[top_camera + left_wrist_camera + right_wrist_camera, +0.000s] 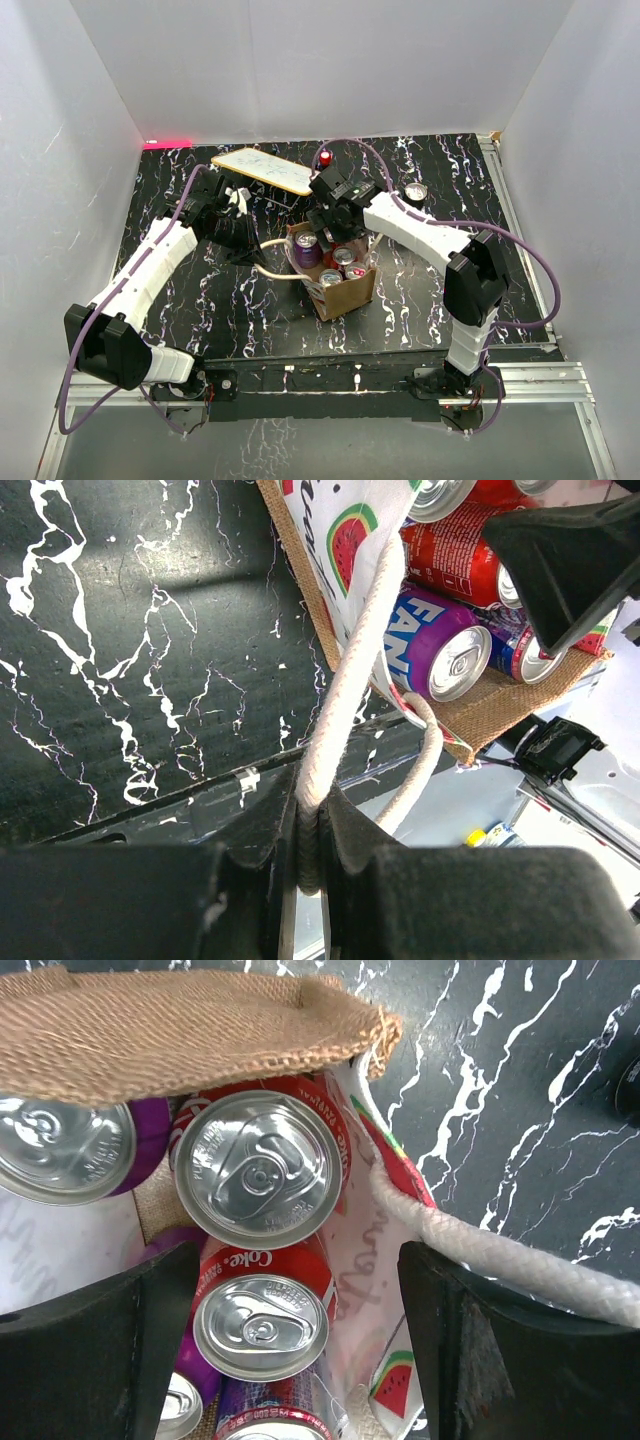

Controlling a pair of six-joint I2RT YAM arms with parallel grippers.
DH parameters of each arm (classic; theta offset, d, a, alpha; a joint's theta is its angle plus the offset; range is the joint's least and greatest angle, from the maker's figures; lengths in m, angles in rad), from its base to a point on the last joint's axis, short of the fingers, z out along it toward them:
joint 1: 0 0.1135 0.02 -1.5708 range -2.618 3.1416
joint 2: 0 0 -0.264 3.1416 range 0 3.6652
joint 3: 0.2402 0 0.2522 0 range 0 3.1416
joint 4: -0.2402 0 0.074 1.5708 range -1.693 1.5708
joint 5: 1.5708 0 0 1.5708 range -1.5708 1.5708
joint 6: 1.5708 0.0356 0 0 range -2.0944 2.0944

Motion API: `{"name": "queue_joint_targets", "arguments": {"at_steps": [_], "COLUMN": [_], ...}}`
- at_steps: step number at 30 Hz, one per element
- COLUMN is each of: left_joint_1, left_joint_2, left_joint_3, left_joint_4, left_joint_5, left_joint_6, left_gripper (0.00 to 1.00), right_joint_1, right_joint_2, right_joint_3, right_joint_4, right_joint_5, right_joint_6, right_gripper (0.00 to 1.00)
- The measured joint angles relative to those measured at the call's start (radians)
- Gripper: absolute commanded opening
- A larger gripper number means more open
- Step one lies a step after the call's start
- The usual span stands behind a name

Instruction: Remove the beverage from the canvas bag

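Black white-veined table [240,310], white walls [330,60]. Centre frame: bag [345,290] of cans [258,1165]. My left gripper [310,830] clamped on its rope handle [350,670]; my right gripper [295,1330] spread wide over cans.

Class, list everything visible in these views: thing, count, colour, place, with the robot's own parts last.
canvas bag: one, tan-brown with watermelon print, table centre.
rope handles: two, cream, on the bag.
cans: at least four, red and purple, inside the bag.
board: one, pale, behind the bag.
small object: one, red, beside the board.
round object: one, pale-topped, far right.
pink strip: one, far left table corner.
table: one, black, white-veined.
left gripper: one, black, shut on one rope handle.
right gripper: one, black, open above the cans.
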Motion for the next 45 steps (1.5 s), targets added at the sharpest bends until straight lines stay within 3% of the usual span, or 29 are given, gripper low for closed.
{"name": "queue_joint_targets", "arguments": {"at_steps": [19,24,30,45], "left_joint_1": [0.002,0.002,0.002,0.004], "left_joint_2": [0.014,0.015,0.015,0.015], "left_joint_3": [0.000,0.000,0.000,0.000], "left_joint_4": [0.016,0.021,0.026,0.035], "left_joint_5": [0.000,0.000,0.000,0.001], "left_joint_6": [-0.014,-0.018,-0.021,-0.027], "left_gripper": [0.00,0.00,0.00,0.00], "right_joint_1": [0.003,0.004,0.003,0.003], "right_joint_2": [-0.001,0.000,0.001,-0.030], "right_joint_3": [-0.150,-0.153,-0.124,0.122], "right_joint_4": [0.056,0.063,0.034,-0.100], "right_joint_5": [-0.080,-0.084,-0.091,-0.157], "right_joint_6": [0.030,0.029,0.023,0.029], "right_gripper": [0.76,0.65,0.42,0.08]}}
